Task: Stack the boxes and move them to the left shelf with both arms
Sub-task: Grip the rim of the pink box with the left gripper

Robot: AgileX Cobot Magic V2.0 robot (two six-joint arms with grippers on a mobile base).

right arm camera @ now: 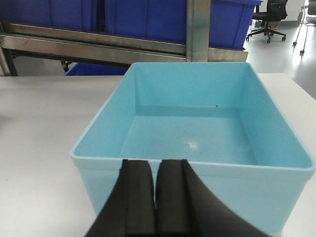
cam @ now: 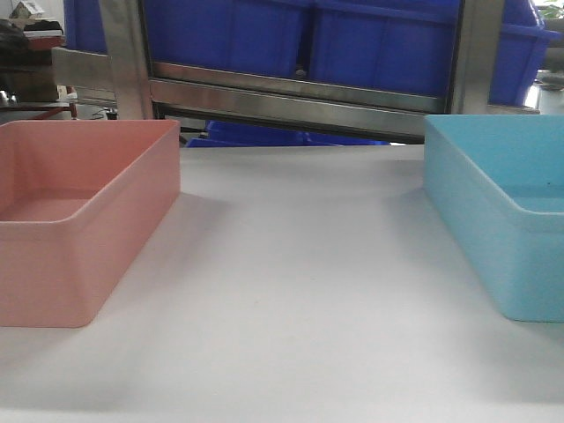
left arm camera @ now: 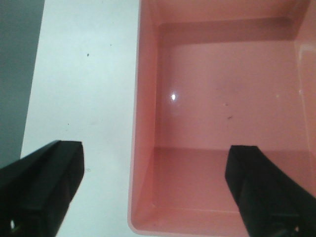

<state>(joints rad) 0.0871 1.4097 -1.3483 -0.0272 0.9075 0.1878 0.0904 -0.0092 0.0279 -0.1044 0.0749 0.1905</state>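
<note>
Pink tub point(cam: 79, 264), blue tub point(cam: 480, 229), well apart

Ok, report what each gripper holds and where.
Nothing: left gripper is open over the pink tub, astride its wall; right gripper shut before the blue tub.

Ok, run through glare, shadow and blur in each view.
Front view: hazy and soft, pale shadows on the white table beside the pink tub and blue tub. Left wrist view: small glare dot on the pink tub's floor, left gripper soft-edged. Right wrist view: sharpest; faint sheen on the blue tub's floor, right gripper dark.
</note>
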